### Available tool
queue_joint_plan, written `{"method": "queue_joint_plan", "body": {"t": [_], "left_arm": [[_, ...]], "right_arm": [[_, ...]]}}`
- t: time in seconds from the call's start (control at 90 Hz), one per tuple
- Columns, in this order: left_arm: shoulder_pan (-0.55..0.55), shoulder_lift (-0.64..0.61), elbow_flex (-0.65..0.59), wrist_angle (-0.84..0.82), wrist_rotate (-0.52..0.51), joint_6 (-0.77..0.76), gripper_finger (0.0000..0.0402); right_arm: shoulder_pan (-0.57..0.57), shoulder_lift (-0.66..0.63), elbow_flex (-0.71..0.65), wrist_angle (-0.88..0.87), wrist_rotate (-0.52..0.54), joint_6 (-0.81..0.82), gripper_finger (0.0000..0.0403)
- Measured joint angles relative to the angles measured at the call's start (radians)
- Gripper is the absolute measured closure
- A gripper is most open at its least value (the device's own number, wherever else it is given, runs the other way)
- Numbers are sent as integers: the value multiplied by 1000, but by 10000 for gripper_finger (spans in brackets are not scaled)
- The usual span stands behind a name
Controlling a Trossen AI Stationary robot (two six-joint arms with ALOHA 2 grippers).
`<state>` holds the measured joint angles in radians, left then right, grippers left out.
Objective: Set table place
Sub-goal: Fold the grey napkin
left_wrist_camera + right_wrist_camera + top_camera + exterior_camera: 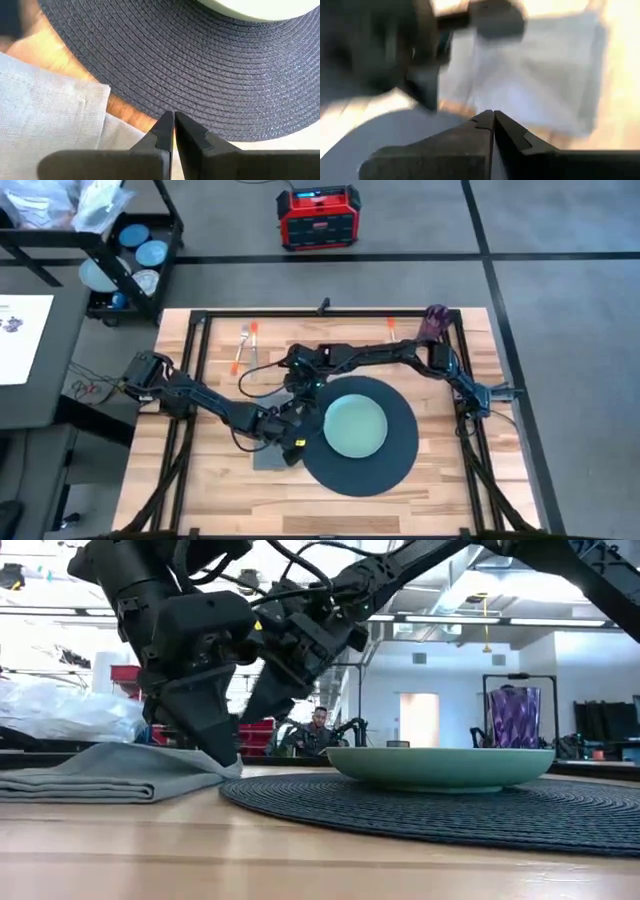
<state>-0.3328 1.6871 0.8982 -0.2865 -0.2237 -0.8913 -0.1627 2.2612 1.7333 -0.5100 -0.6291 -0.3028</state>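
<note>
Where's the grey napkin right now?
In the high view the grey napkin lies flat on the table, just left of the dark round mat, with the left gripper down at its mat-side edge.

I can read no text, label, brand or number anywhere. A white sheet (pixel 22 330) on the dark surface off the table's (pixel 420 510) far left carries small dark marks, too tiny for me to make out. The red box (pixel 318 217) on the floor beyond shows no legible lettering.
</note>
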Motion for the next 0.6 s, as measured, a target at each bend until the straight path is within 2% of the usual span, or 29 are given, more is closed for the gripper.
{"method": "queue_joint_plan", "body": {"t": [0.1,0.222,0.289,0.367,0.478,0.6], "left_arm": [[-14,0,3,-74,24,-24,401],[-44,0,61,-343,27,-87,401],[-65,0,116,-481,-21,-126,401],[-86,0,174,-598,-130,-161,401],[-90,0,202,-665,-221,-174,401],[-77,0,187,-653,-249,-174,401]], "right_arm": [[1,4,-7,-93,-20,-48,382],[6,0,-5,-99,-7,-63,367],[6,1,-5,-87,0,-69,363],[5,2,-5,-61,0,-69,363],[5,1,-5,-56,0,-66,362],[7,1,-5,-67,0,-65,362]]}}
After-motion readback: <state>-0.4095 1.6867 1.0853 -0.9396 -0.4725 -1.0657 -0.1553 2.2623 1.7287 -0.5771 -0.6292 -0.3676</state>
